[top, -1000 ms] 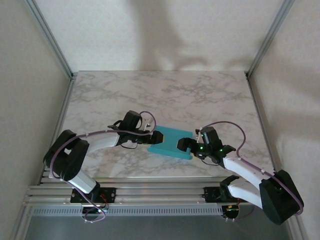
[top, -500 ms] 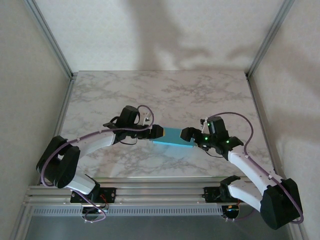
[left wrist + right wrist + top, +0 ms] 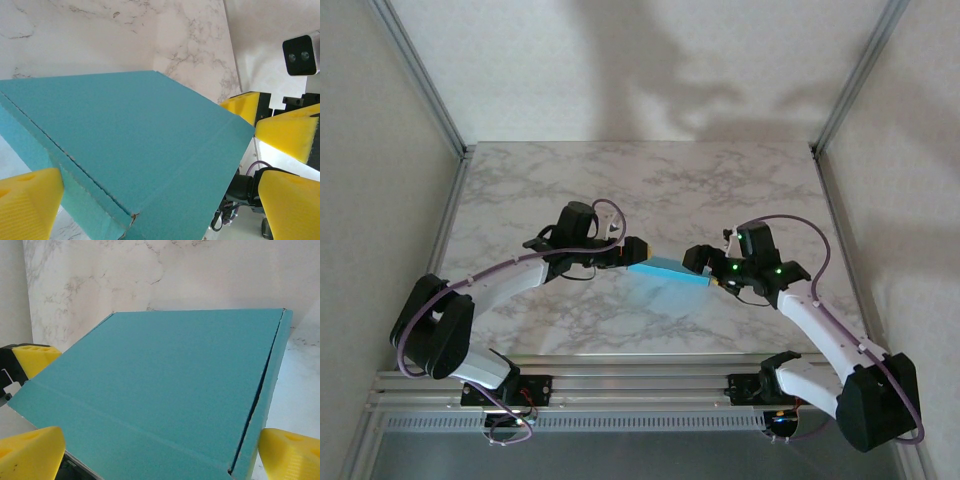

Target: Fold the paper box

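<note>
The paper box [image 3: 668,270], turquoise and flat, hangs tilted above the marble table [image 3: 650,180]. My left gripper [image 3: 634,250] is at its left end and my right gripper [image 3: 700,262] at its right end, so the box is wedged between them. In the left wrist view the box [image 3: 125,145] lies between wide-spread yellow fingers [image 3: 30,205], with a gap to the right-hand one. The right wrist view has the box [image 3: 165,385] between wide jaws too. Both grippers [image 3: 160,205] [image 3: 160,455] stand open.
Aluminium frame posts [image 3: 440,110] [image 3: 845,100] and pale walls enclose the table on three sides. A rail [image 3: 620,385] carries both arm bases at the near edge. Purple cables [image 3: 790,225] loop over both wrists.
The box lay flat on the table a second ago. Both arms have stretched away from their bases and raised it, and it now hangs tilted between the two grippers.
</note>
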